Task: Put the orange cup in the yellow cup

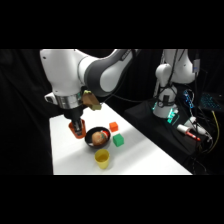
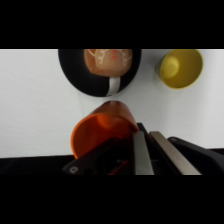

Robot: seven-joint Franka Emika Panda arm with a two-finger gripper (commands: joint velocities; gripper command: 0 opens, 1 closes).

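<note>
The orange cup hangs at the tip of my gripper, over the table's left part and just left of the black bowl. In the wrist view the orange cup is tilted with its open mouth towards the camera, and my gripper is shut on its rim at the right side. The yellow cup stands upright and empty near the table's front edge, below the bowl. It also shows in the wrist view, where the yellow cup is at the upper right, apart from the orange cup.
A black bowl holds a peach-coloured object; in the wrist view the bowl lies just beyond the orange cup. An orange-red cube and a green cube sit right of the bowl. The arm's base and cables stand at the right.
</note>
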